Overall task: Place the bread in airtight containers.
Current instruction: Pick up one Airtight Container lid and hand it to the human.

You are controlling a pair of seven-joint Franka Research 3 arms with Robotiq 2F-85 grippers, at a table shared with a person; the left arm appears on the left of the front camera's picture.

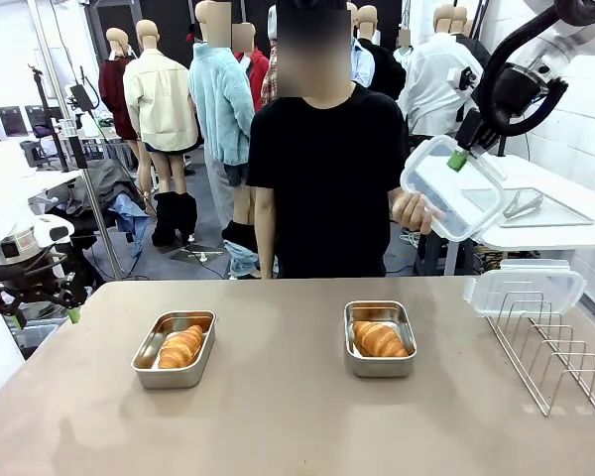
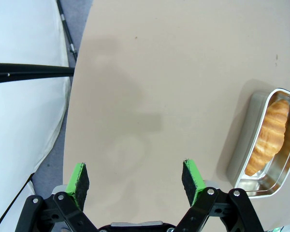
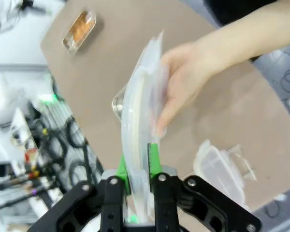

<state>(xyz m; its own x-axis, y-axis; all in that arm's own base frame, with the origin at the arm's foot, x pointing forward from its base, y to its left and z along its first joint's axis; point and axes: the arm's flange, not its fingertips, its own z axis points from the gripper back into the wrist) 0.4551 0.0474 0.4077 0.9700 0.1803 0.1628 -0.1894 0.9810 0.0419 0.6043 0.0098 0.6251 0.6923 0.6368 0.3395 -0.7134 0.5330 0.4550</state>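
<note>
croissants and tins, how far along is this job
Done: a croissant lies in each tin. In hand: the right gripper pinches one lid aloft, the person's hand on it too. Left: both tins are uncovered; the second lid rests by the wire rack.

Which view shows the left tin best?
The front view: the left tin lies whole and unobstructed, with a croissant inside. The left wrist view shows the tin closer, but the picture's edge cuts it off. The right wrist view shows the tin small and blurred, far off.
</note>
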